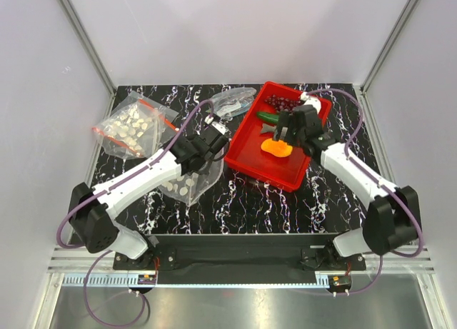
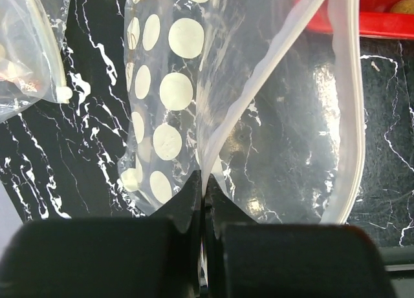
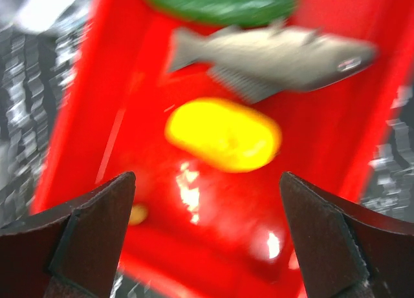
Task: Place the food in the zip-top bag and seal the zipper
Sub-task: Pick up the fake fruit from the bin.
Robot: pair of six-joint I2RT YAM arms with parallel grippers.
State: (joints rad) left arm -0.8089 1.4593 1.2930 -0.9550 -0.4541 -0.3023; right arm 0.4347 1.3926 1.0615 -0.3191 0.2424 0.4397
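Hovering over the fruit (image 3: 223, 135) in the tray (image 3: 110, 110), the right gripper (image 3: 206, 181) is gaping wide; an off-centre close is risking rolling it aside. The left gripper (image 2: 204, 181) is pinching the bag (image 2: 168, 91) by its mouth edge near the tray; thin film could slip free.

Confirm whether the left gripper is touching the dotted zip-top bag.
Touching. The left wrist view shows the left gripper pinched shut on the zip-top bag at its clear edge.

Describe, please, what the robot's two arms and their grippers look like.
Both the left arm and right arm have white link shells with bulky black joints. A purple cable loops from each base along the arm. The left gripper and right gripper each carry two flat, dark, blocky fingers.
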